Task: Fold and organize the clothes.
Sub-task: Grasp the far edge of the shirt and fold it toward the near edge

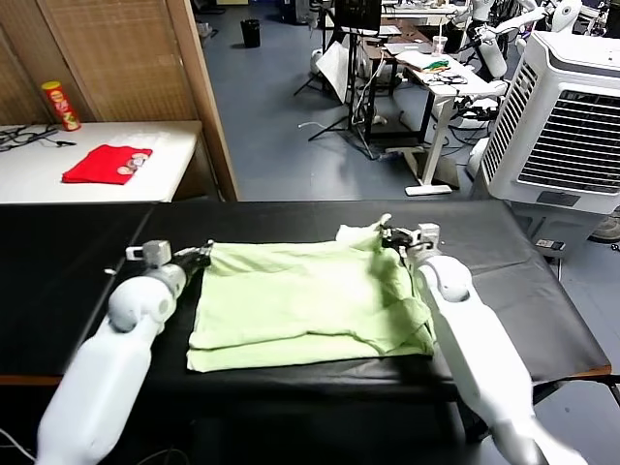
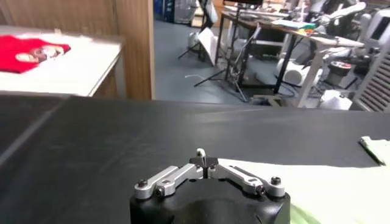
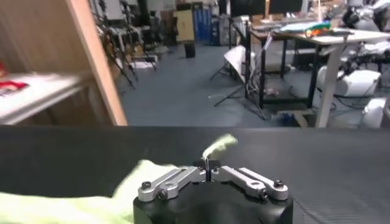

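Observation:
The clothes are one pale green T-shirt [image 1: 300,300], spread wrinkled across the middle of the black table [image 1: 68,281]. My left gripper [image 1: 201,255] is at the shirt's far left corner. In the left wrist view this gripper [image 2: 204,161] is shut, a small tip of fabric pokes out between its jaws, and the shirt [image 2: 341,182] spreads to one side. My right gripper [image 1: 389,235] is at the far right corner, where the fabric is bunched and raised. In the right wrist view it [image 3: 207,163] is shut on the shirt [image 3: 61,207], with a wisp sticking up past the tips.
A white side table [image 1: 39,184] at the back left holds a red folded cloth [image 1: 107,163] and a red can [image 1: 61,105]. A wooden partition [image 1: 208,97] stands behind the black table. A white air cooler [image 1: 572,126] stands at the back right.

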`<action>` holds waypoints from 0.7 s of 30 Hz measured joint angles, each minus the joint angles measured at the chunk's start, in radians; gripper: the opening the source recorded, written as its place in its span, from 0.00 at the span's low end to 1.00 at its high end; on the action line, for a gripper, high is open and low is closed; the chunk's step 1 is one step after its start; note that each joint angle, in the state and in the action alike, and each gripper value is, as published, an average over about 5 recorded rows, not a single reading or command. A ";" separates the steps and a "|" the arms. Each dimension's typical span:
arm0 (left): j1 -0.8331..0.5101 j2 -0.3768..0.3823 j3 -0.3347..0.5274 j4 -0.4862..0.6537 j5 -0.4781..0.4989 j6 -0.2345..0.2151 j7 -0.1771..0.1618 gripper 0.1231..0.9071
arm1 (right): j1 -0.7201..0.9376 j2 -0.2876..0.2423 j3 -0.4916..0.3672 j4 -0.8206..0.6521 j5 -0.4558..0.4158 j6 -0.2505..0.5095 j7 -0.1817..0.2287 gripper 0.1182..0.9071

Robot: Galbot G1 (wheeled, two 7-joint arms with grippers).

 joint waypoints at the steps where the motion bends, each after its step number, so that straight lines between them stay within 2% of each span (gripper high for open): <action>1: 0.030 0.012 -0.012 -0.033 -0.001 0.000 0.000 0.01 | -0.020 -0.012 0.004 0.028 0.002 -0.018 0.009 0.00; 5: 0.148 0.049 -0.064 -0.157 0.007 0.000 0.000 0.01 | -0.094 -0.049 0.023 0.124 0.003 -0.069 0.022 0.00; 10: 0.280 0.055 -0.122 -0.262 0.039 0.000 0.003 0.01 | -0.183 -0.069 0.047 0.216 -0.001 -0.118 0.041 0.00; 14: 0.364 0.051 -0.155 -0.304 0.052 0.011 0.019 0.01 | -0.261 -0.072 0.066 0.276 -0.018 -0.131 0.056 0.00; 18: 0.426 0.045 -0.177 -0.321 0.056 0.034 0.038 0.01 | -0.331 -0.073 0.086 0.318 -0.023 -0.131 0.051 0.01; 21: 0.460 0.039 -0.182 -0.331 0.082 0.054 0.046 0.02 | -0.373 -0.078 0.106 0.346 -0.015 -0.131 0.045 0.10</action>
